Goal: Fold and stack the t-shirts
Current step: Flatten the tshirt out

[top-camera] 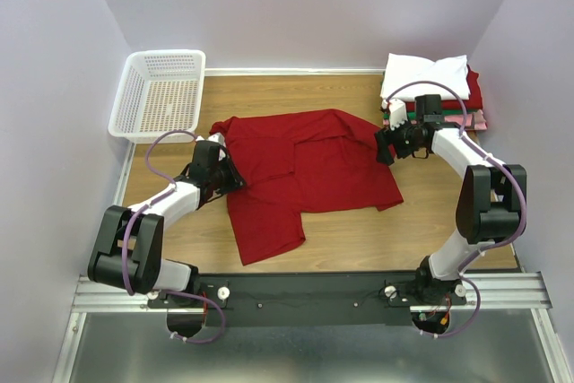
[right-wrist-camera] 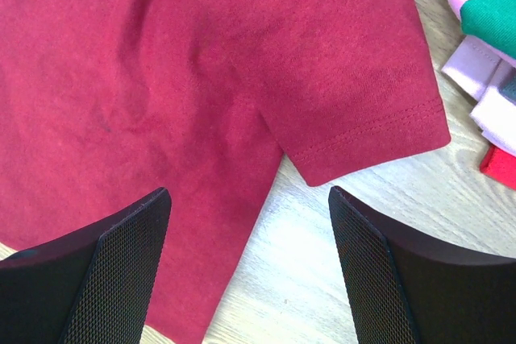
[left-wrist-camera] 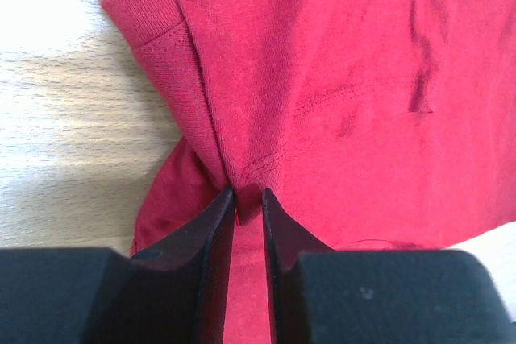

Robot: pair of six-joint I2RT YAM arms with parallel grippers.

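A large dark red t-shirt (top-camera: pixel 305 168) lies partly folded on the wooden table. My left gripper (top-camera: pixel 235 177) sits at its left edge, shut on a pinch of the red cloth (left-wrist-camera: pixel 248 199). My right gripper (top-camera: pixel 386 145) is open and empty at the shirt's right side, just above the table, with the right sleeve (right-wrist-camera: pixel 355 94) ahead of its fingers. A stack of folded t-shirts (top-camera: pixel 430 87) lies at the back right, white on top, with dark red, green and pink edges below; those edges show in the right wrist view (right-wrist-camera: pixel 484 46).
A white plastic mesh basket (top-camera: pixel 160 94) stands at the back left corner. Lilac walls close in the table on three sides. Bare wood shows in front of the shirt (top-camera: pixel 359 239).
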